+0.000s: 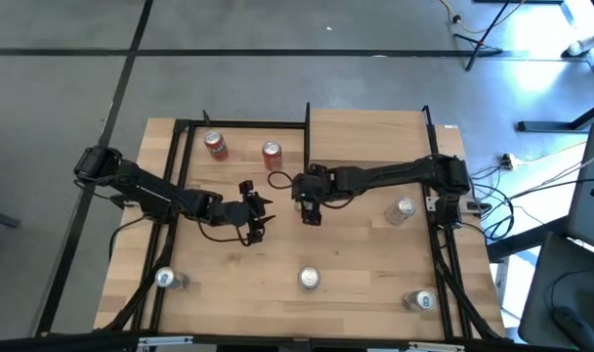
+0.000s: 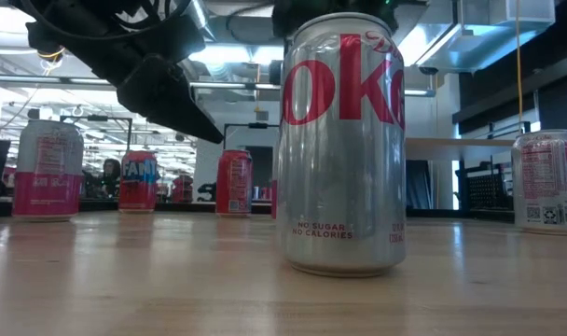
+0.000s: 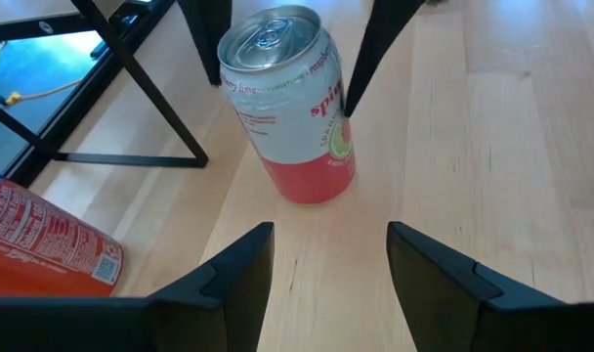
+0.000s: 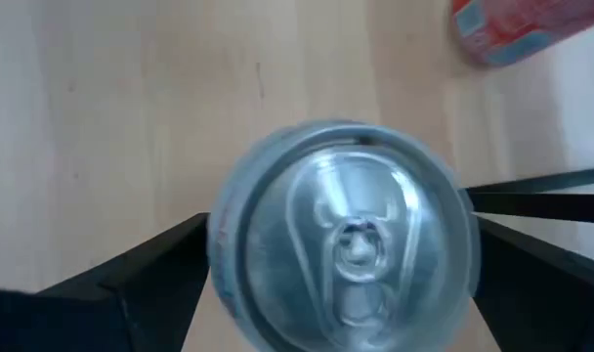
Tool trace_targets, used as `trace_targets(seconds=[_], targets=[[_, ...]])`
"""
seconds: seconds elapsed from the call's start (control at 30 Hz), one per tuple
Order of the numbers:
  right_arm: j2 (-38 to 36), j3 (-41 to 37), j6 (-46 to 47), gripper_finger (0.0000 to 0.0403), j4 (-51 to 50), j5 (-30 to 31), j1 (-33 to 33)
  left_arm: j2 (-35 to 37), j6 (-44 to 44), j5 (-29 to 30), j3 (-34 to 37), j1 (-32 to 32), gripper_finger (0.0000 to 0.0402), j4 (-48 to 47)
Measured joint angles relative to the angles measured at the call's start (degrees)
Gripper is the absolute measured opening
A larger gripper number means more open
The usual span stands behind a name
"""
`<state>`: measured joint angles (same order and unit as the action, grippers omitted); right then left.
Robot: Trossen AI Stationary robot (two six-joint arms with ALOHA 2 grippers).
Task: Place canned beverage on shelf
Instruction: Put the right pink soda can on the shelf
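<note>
We see the right gripper (image 4: 341, 284) spread wide, straddling an upright silver can (image 4: 344, 240) directly beneath it at mid-table; the shelf (image 1: 370, 132) lies just behind; the left gripper (image 1: 255, 217), half-open and empty, waits nearby.

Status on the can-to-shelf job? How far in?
Done: nothing; the shelf has no can on it. In hand: the right gripper is open and straddles a silver can from above, apparently not clamped yet. The left gripper is open and empty, facing a pink can. Left: grip, lift, carry to the shelf, release.
</note>
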<state>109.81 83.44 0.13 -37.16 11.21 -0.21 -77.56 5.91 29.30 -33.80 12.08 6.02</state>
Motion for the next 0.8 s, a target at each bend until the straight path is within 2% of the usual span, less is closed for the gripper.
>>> trace_targets(seconds=[0.13, 0.23, 0.43, 0.6, 0.8], targets=[[0.79, 0.00, -0.47, 0.0393, 1.41, -0.28, 0.20, 0.00, 0.00, 0.00, 0.00, 0.02, 0.0192, 0.00], [0.82, 0.00, -0.71, 0.0374, 1.26, -0.37, 0.22, 0.00, -0.02, 0.00, 0.00, 0.00, 0.0192, 0.00], [0.58, 0.00, -2.15, 0.0273, 1.12, -0.44, 0.17, 0.00, -0.02, 0.00, 0.00, 0.00, 0.0192, 0.00], [-1.11, -0.13, -3.44, 0.0269, -0.65, -1.91, 0.17, 0.00, -0.10, -1.99, 0.00, 0.00, 0.0192, 0.02], [-8.47, -0.03, -3.45, 0.0269, -5.67, -1.87, 0.22, 0.00, -0.40, -1.99, 0.00, 0.01, 0.0192, 0.04]])
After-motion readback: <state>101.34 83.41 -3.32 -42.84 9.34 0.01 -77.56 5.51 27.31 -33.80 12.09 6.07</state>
